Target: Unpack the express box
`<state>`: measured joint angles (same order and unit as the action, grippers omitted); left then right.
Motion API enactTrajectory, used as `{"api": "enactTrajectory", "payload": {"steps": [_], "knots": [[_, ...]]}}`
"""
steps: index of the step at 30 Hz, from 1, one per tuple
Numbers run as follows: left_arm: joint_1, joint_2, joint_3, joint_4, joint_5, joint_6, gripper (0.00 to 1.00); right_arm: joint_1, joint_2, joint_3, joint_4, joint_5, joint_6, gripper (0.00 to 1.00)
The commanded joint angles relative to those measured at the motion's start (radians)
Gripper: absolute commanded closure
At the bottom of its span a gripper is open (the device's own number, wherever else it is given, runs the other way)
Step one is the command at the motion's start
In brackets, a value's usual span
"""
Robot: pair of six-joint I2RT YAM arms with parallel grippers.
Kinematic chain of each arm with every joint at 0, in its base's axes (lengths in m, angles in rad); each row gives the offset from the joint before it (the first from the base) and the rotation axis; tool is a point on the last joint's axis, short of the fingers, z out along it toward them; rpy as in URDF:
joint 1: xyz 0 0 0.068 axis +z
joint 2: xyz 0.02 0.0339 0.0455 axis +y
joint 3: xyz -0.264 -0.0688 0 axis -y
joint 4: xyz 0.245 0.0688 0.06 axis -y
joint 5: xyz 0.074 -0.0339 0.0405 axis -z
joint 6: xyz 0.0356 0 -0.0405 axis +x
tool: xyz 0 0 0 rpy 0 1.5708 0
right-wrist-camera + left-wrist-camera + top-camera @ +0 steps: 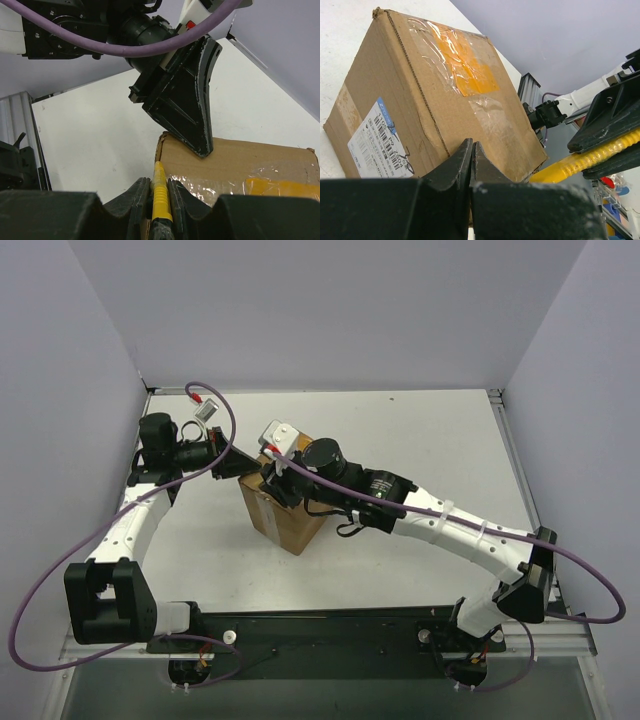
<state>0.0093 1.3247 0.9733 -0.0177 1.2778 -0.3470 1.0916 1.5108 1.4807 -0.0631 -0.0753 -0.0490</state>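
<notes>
1. top external view: the white table (420, 430) fills the middle of the frame, with both arms reaching in from their bases at the bottom edge.
2. the express box (290, 525) stands at the centre of the frame, sitting on the table at an angle. it looks shut, so i judge the unpacking has not got past cutting the seal.
3. the left gripper (471, 150) comes in from the left of the frame. its two fingers are pressed together with nothing between them. in the right wrist view its tip rests on the box's top, close to a corner. my guess is that it is placed there to pin the carton so it cannot slide or tip under the blade.
4. the right gripper (158, 189) reaches in from the right and is clamped on a yellow utility knife (158, 172). the knife is held lengthwise between the pads, pointing forward, just at the box's top edge, likely so it can be drawn along the seam.
5. clear tape (470, 100) with an orange patch runs across the cardboard in the upper middle of the left wrist view. that is probably what the knife must slit. i cannot tell whether the blade tip touches it.
6. a white printed label (377, 145) sits on the box face at the lower left of that view.
</notes>
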Motion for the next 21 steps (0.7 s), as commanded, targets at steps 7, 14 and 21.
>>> {"api": "enactTrajectory", "payload": {"steps": [7,14,21], "knots": [[0.000,0.027,-0.038,-0.007,-0.012,0.009,1.00,-0.012,0.031,0.053,0.017,-0.014,0.002,1.00],[0.000,0.036,-0.027,-0.005,-0.017,0.009,1.00,-0.016,0.014,0.073,-0.098,-0.014,-0.015,1.00],[0.000,0.054,0.004,-0.062,-0.037,0.060,1.00,-0.022,-0.029,0.069,-0.199,0.005,-0.005,1.00]]}}
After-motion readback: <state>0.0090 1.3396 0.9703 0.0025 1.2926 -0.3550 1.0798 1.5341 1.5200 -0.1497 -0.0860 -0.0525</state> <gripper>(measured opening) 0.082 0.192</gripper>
